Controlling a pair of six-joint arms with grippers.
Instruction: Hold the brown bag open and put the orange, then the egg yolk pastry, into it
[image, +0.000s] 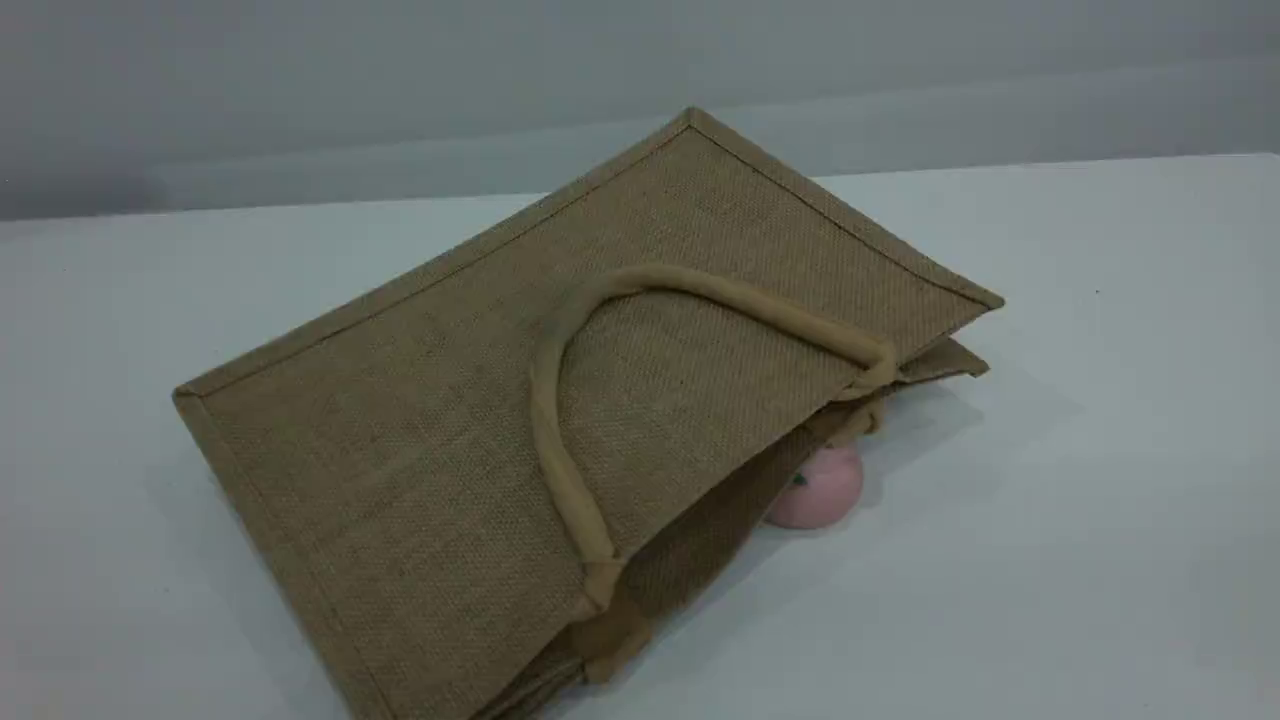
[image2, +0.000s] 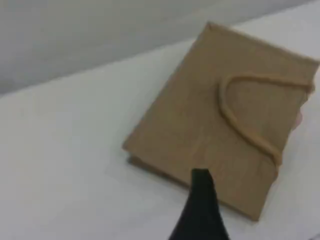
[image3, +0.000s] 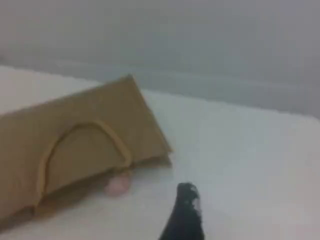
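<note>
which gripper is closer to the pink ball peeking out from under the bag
Right, as far as the wrist views show. The right gripper hangs just right of the pink ball. The left gripper is over the bag's closed end, the far side from the ball.

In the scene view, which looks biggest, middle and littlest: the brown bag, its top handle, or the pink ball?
1. brown bag
2. top handle
3. pink ball, partly hidden by the bag
</note>
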